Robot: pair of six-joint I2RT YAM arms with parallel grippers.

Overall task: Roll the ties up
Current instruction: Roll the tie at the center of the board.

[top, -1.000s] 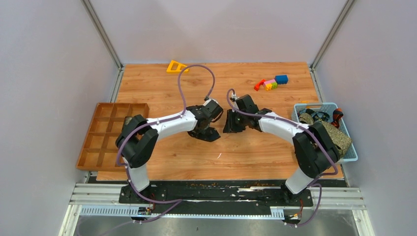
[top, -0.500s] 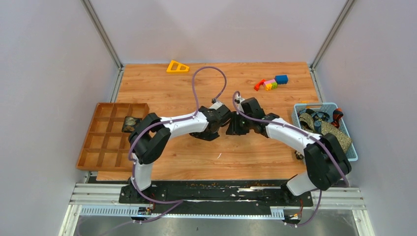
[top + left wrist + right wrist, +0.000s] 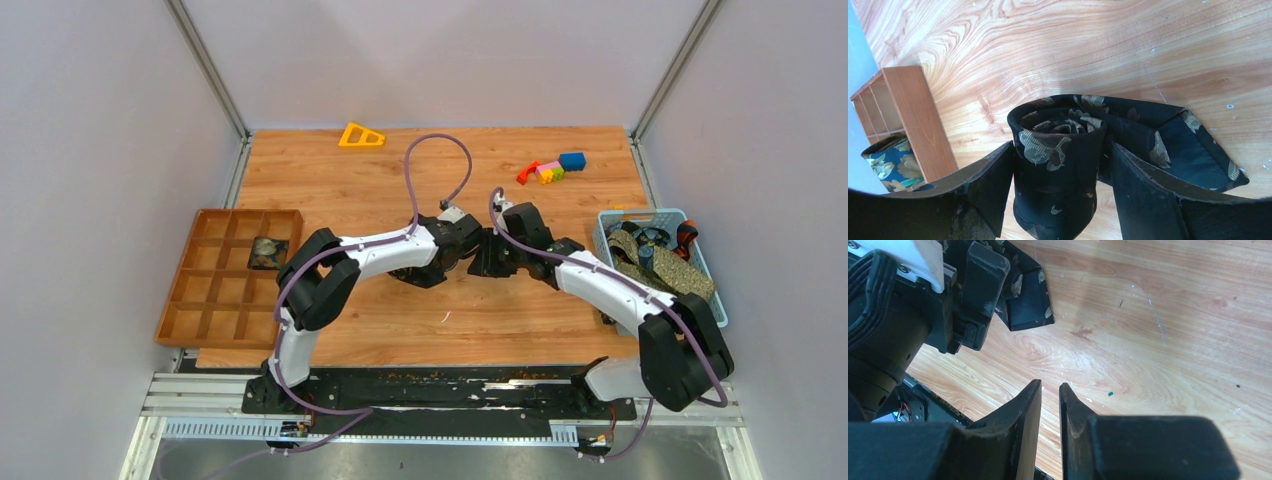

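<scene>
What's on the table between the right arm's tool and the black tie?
Just bare, scuffed table. The right wrist view shows it between the right tool and the black tie's loose end; the left tool grips the roll.

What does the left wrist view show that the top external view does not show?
Only the left wrist view: the black tie, rolled, upright between the fingers of the left gripper, its end flat on the table. Only the top external view: the blue basket of ties, the yellow triangle, the coloured blocks. Both: the wooden tray with a rolled tie in one compartment.
</scene>
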